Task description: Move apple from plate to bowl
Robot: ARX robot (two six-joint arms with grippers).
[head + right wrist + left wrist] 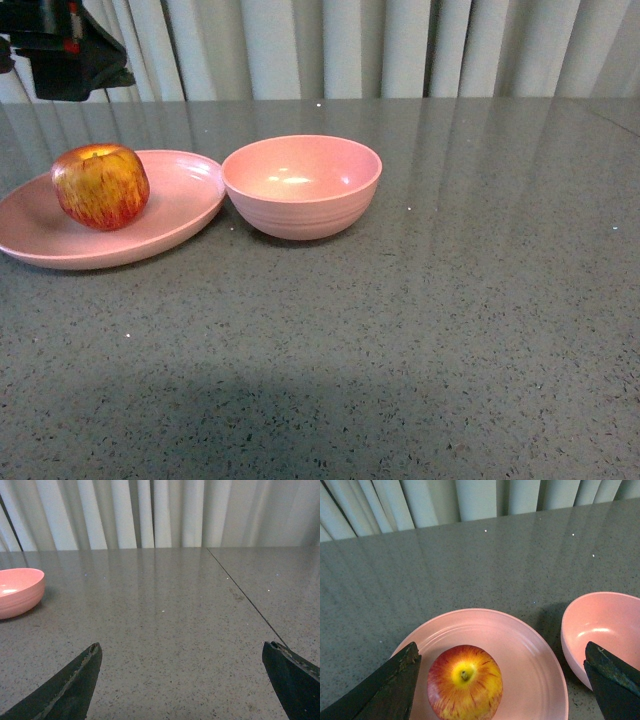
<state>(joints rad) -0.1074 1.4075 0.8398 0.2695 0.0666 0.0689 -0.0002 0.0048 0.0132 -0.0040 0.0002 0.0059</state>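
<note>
The apple [100,186], red streaked with yellow, sits on the left part of the shallow pink plate [185,195] at the table's left. The deep pink bowl [302,185] stands just right of the plate, nearly touching it, and is empty. My left gripper [502,650] is open and hangs above the plate. In the left wrist view the apple [465,682] lies close to one finger [395,685], on the plate [530,665], and the bowl [602,630] is by the other finger. My right gripper [182,647] is open and empty over bare table, far from the bowl [17,592].
The grey speckled table [450,300] stretches right and forward of the dishes. Pale curtains [400,45] hang behind its far edge. A dark part of my left arm [65,50] shows at the upper left. A seam [245,600] crosses the table in the right wrist view.
</note>
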